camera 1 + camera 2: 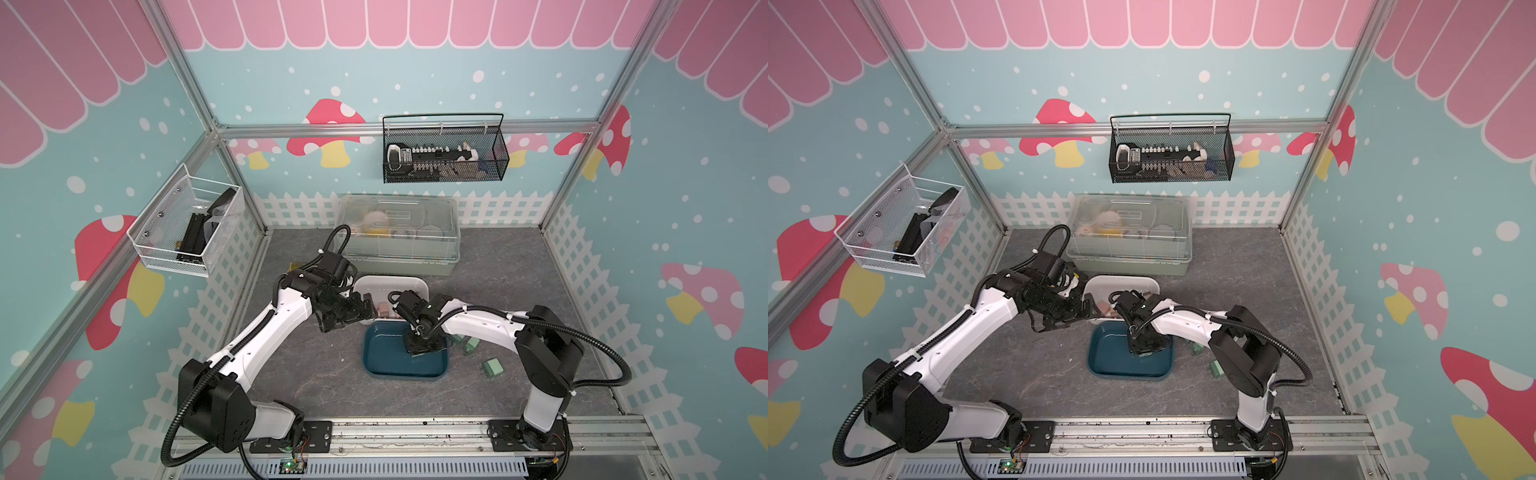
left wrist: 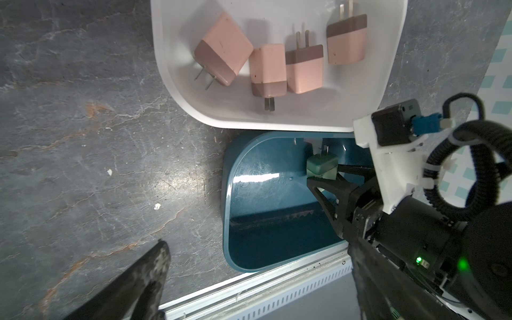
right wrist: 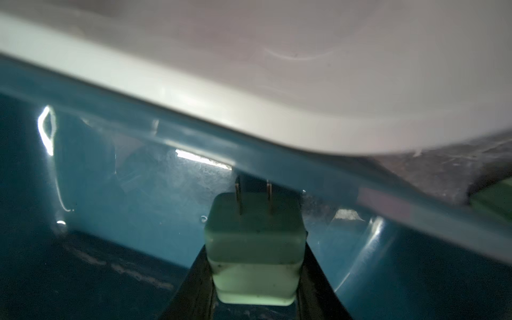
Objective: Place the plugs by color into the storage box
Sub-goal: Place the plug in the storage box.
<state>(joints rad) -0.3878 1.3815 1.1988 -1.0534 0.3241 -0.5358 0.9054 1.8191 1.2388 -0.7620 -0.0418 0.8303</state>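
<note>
The white storage box [image 1: 390,279] [image 2: 177,91] holds several pinkish-tan plugs [image 2: 224,52] lying side by side. Just in front of it sits the dark teal storage box [image 1: 374,365] [image 1: 1100,365] [image 2: 230,221]. My right gripper [image 1: 424,347] [image 3: 255,266] reaches down into the teal box, shut on a mint green plug [image 3: 253,249] [image 2: 321,164] whose prongs point away from the fingers. Well above the table at the white box's left edge, my left gripper [image 1: 368,305] [image 2: 257,246] is open and holds nothing. More green plugs [image 1: 471,345] [image 1: 493,368] lie on the table right of the teal box.
A large clear-lidded grey-green container [image 1: 399,232] stands behind the white box. A black mesh basket [image 1: 444,153] hangs on the back wall and a white mesh basket [image 1: 187,224] on the left wall. An aluminium rail [image 1: 415,432] runs along the front edge.
</note>
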